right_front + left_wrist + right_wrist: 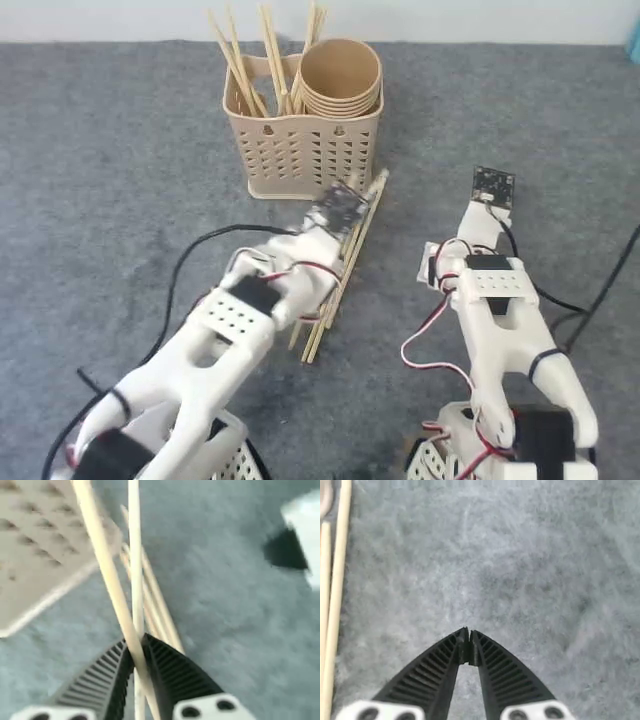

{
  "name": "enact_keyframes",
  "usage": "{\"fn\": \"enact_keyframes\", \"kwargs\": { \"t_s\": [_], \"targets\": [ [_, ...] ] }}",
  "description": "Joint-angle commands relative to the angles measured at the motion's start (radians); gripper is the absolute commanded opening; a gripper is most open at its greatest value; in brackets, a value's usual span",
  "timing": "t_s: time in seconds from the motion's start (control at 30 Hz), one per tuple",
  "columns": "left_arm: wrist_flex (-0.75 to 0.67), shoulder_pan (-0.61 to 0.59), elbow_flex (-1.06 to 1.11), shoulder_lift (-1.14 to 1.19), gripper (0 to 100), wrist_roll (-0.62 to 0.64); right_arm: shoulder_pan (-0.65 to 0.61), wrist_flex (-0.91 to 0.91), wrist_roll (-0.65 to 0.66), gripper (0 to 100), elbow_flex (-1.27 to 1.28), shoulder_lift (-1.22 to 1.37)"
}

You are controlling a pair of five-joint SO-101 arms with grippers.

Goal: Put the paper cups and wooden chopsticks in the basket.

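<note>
The paper cups (340,72) sit in one stack inside the tan basket (300,150), on its right side. Next to them, some standing chopsticks (272,55) lean in the basket and poke out above its rim. More loose chopsticks (315,335) lie in a bunch on the grey carpet (100,180), just in front of the basket. The far end of the bunch comes right up beside the basket's front corner. The left arm (250,300) stretches over this bunch, and the left gripper (134,647) is a little above the loose sticks. Its two black fingers are squeezed tight on one pale held chopstick (109,575), which slants up toward the basket's holey wall. A second stick runs very close to it through the same spot, and it is hard to see if that one is pinched too. The right arm (495,290) is off to the side, well apart from the basket. The right gripper (469,636) points down at the carpet. Its fingers are pressed together at the tips with nothing between them, and the loose chopsticks lie off to one side of it.
</note>
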Motion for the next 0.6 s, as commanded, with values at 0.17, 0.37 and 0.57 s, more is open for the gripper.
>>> {"fn": "enact_keyframes", "kwargs": {
  "t_s": [0.17,0.37,0.57],
  "targets": [
    [-0.150,-0.155,0.025,-0.103,1,0.005,-0.065,0.027,-0.031,0.9,-0.018,-0.051],
    [-0.153,-0.152,0.093,-0.216,1,0.005,-0.156,0.039,-0.074,1.0,-0.071,-0.051],
    [-0.152,-0.161,0.240,-0.525,1,0.005,-0.269,0.038,-0.094,1.3,-0.120,-0.051]
  ]
}}
